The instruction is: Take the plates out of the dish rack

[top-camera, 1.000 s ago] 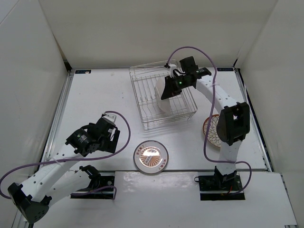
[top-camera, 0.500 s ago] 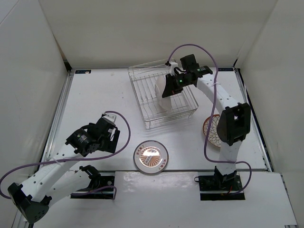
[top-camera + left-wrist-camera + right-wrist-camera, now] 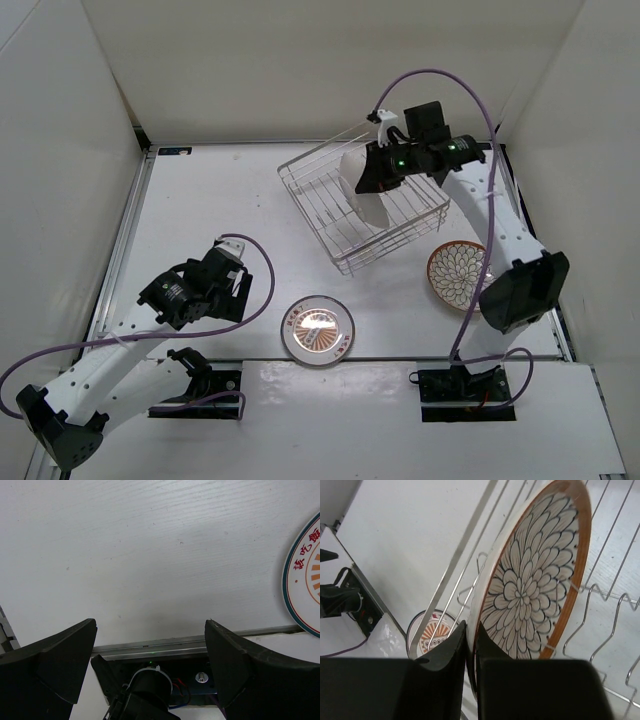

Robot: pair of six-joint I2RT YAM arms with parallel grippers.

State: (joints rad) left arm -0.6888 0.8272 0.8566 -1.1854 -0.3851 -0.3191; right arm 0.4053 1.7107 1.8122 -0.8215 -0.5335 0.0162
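Observation:
The wire dish rack (image 3: pixel 400 225) sits skewed at the back middle of the table. One plate (image 3: pixel 358 178) stands on edge in it, white back to the left. In the right wrist view this plate (image 3: pixel 530 590) shows a petal pattern and a brown rim between the rack wires (image 3: pixel 465 560). My right gripper (image 3: pixel 374 183) (image 3: pixel 471 635) is shut on its rim. A second petal-patterned plate (image 3: pixel 458 275) lies flat right of the rack. An orange-rayed plate (image 3: pixel 317 330) (image 3: pixel 307 580) lies near the front edge. My left gripper (image 3: pixel 232 292) (image 3: pixel 150 630) hangs open and empty to its left.
The left arm's base plate (image 3: pixel 165 680) and the table's metal front strip (image 3: pixel 175 647) lie right under the left gripper. White walls close in the table on three sides. The right arm's purple cable (image 3: pixel 470 300) loops past the flat petal plate.
The right arm swung to the right with the gripped plate, and the rack turned and slid right with it. The flat petal plate is now uncovered. The left arm has not moved.

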